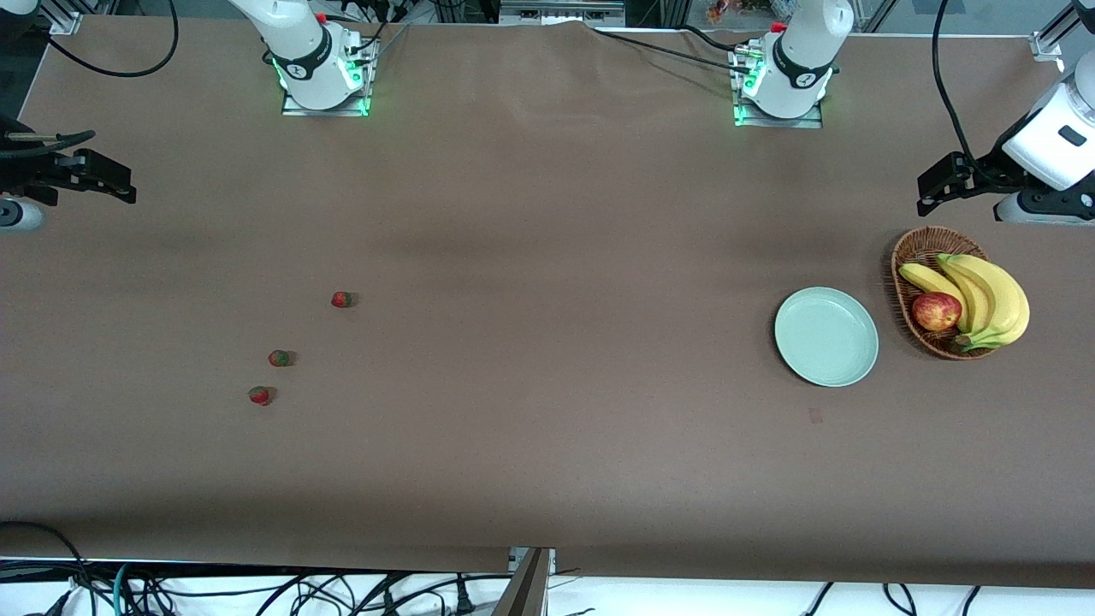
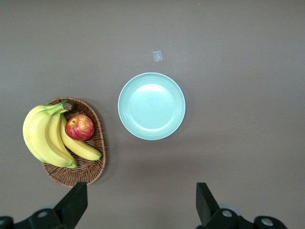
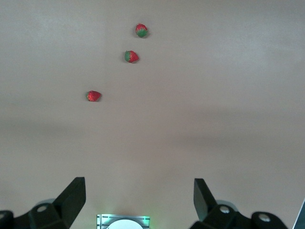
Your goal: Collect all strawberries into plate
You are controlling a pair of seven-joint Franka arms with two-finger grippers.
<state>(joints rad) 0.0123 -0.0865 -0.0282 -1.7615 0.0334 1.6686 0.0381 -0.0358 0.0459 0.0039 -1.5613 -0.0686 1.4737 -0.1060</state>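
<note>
Red strawberries (image 1: 341, 299) (image 1: 279, 358) (image 1: 260, 394) all lay on the table (image 1: 547, 445) at the right arm's end, well apart from the mint plate (image 1: 826, 335) at the left arm's end beside the basket (image 1: 914, 257). Right gripper (image 1: 107, 181) was the nearer one, raised over its table end with jaws apart and empty; all three berries lay nearer the front camera than it. Left gripper (image 1: 941, 184) waited above the basket, jaws also apart, plate just above the middle of its wrist view. Berries formed a loose diagonal line; the lone one sat closest to the right arm's base. Green caps pointed differently; long axes too small to call.
</note>
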